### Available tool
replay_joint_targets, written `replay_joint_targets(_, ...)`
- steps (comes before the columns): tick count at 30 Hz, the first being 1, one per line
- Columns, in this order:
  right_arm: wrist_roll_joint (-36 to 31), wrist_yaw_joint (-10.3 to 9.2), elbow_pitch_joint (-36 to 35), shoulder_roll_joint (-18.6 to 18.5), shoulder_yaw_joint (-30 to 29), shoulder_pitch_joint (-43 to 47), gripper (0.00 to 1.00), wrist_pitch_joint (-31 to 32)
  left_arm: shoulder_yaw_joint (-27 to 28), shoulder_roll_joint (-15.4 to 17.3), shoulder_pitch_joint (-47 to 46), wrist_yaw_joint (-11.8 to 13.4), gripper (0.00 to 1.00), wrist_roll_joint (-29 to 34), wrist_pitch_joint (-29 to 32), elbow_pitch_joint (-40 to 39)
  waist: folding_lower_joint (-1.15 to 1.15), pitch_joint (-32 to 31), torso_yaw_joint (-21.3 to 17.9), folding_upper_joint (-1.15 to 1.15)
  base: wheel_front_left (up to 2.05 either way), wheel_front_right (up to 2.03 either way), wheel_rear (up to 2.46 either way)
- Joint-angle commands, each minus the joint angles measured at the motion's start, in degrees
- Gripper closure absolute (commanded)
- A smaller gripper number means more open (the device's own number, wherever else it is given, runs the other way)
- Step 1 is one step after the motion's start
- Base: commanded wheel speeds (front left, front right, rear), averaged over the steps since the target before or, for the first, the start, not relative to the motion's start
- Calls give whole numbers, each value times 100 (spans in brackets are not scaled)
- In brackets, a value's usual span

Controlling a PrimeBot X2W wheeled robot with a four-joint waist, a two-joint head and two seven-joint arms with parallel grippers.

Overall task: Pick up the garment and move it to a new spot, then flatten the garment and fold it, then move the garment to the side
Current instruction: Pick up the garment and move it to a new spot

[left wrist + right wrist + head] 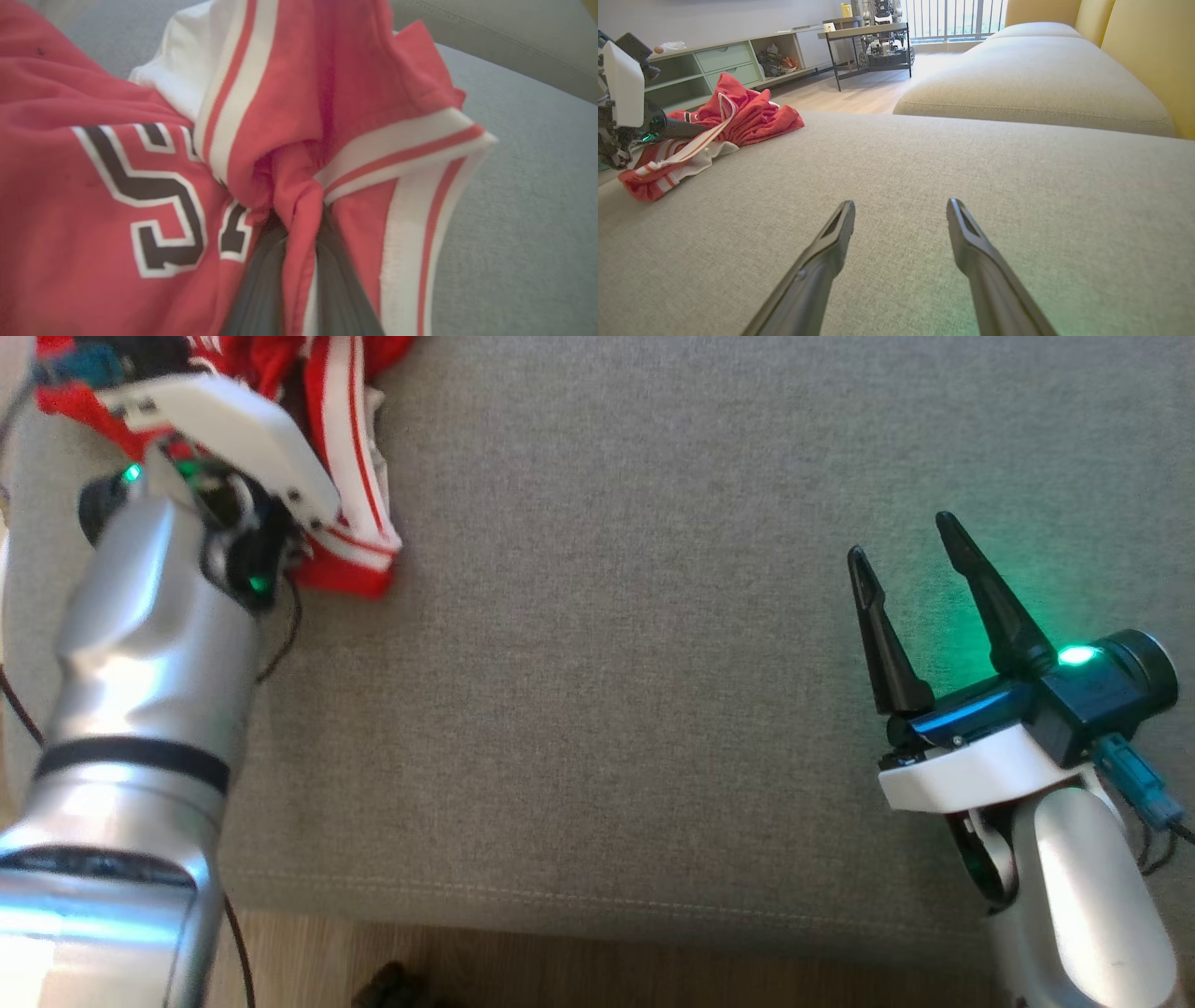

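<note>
A grey-beige woven sofa seat cushion (653, 663) carried everything. Its cloth was flat and smooth, with a stitched seam (560, 894) running along the near edge. A red jersey (350, 476) lay directly on it, crumpled in a heap at the far left part of the cushion. The jersey had white-and-red striped trim and black characters outlined in white, and one striped fold stood up from the heap. A second cushion (1031, 79) of the same cloth sat beyond the first, and the wooden floor (607, 971) showed below the near edge.
</note>
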Motion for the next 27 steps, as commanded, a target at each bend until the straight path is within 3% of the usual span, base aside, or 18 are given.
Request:
replay_joint_targets(1,33,-2,-161,14,171,-3,0,-52,-32,199,179,-38,100,-27,-169,-121,0,-153,-5,0,0,0,0)
replay_joint_targets(10,339,-2,-131,14,178,289,0,-52,-334,529,330,-38,100,-15,-1542,-510,0,-1094,-112,0,0,0,0)
replay_joint_targets(12,430,-2,-122,14,171,389,0,-52,-348,480,436,-38,100,-303,-1499,-749,0,-1357,-180,0,0,0,0)
replay_joint_targets(16,586,-2,-190,14,148,601,0,-52,-482,690,730,-38,100,-698,-1325,-1392,0,-1851,-405,0,0,0,0)
replay_joint_targets(22,782,-2,-389,14,108,769,0,-52,-638,1086,1460,-38,100,-1677,-905,-3125,0,-2356,-940,0,0,0,0)
replay_joint_targets(27,883,-2,-534,14,91,791,0,-52,-668,1222,1986,46,100,-1961,-526,-4268,0,-2542,-1412,0,0,0,0)
